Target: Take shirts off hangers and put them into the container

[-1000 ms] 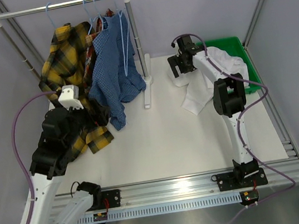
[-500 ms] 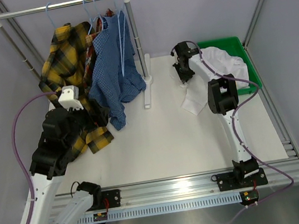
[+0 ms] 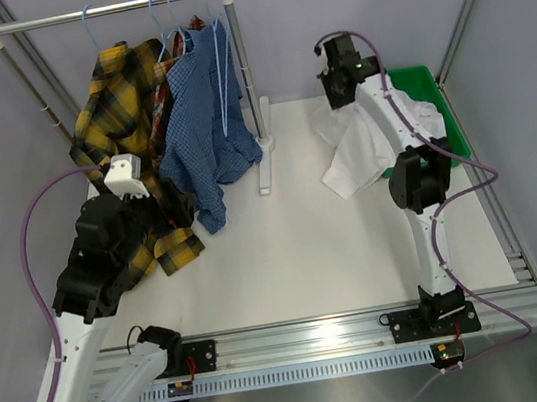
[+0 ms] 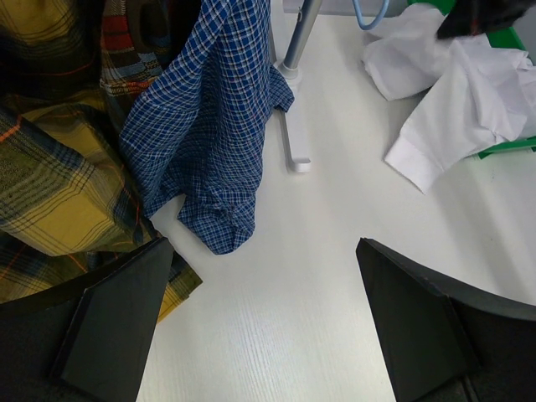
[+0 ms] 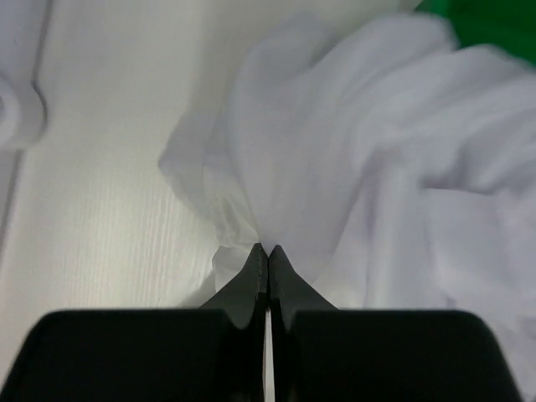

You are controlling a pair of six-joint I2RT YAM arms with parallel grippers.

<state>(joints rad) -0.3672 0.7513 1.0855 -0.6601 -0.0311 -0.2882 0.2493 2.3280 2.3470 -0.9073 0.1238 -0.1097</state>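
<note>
My right gripper (image 3: 337,90) is shut on a fold of the white shirt (image 3: 362,147), holding it up beside the green container (image 3: 430,86). Part of that shirt hangs onto the table and part lies over the bin. In the right wrist view the fingertips (image 5: 267,249) pinch the white shirt (image 5: 360,159). The yellow plaid shirt (image 3: 114,113), the red plaid shirt (image 3: 165,83) and the blue check shirt (image 3: 198,120) hang on light-blue hangers (image 3: 214,27) at the back left. My left gripper (image 4: 261,276) stands open over bare table near the blue shirt's hem (image 4: 213,226).
The metal rail (image 3: 109,9) stands on a white-footed post (image 3: 261,151) between the hanging shirts and the white shirt. The yellow shirt's tail (image 3: 170,251) drapes on the table by the left arm. Grey walls close in the back and sides.
My right gripper has shut on the white shirt and risen toward the back, pulling the cloth up with it. The left arm has not moved.
</note>
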